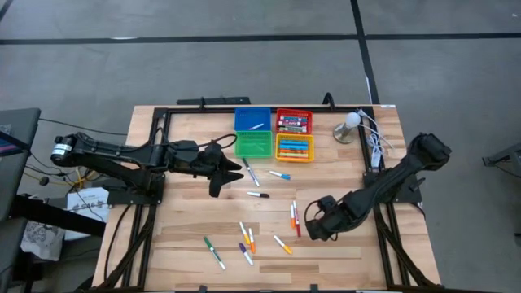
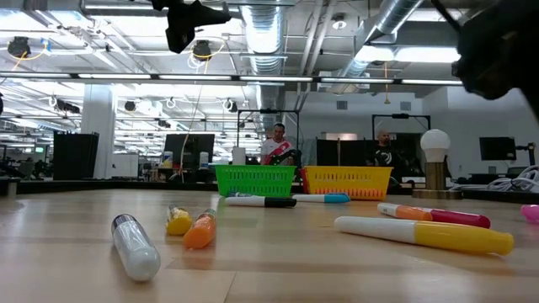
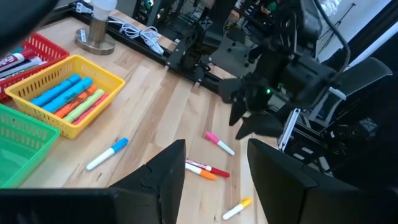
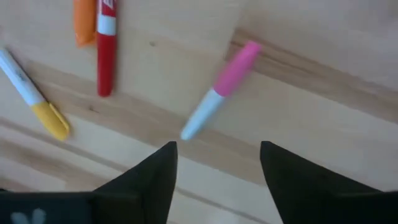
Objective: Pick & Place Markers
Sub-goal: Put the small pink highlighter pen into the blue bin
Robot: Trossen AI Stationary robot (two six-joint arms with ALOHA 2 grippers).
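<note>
Your right gripper hangs released, fingers spread, just above the pink-capped white marker lying on the wooden table. Beside it lie a red marker and a yellow-capped one. Your left gripper waits part-open, empty, near the green plastic bin.

Orange marker cut off by right wrist view's 12 o'clock edge; red marker beside it likewise. Pink-capped marker clipped at low view's 3 o'clock edge. Green bin cropped at left wrist view's 9 o'clock edge. Marker labels in red bin too small to read. Two people behind bins blurred.
</note>
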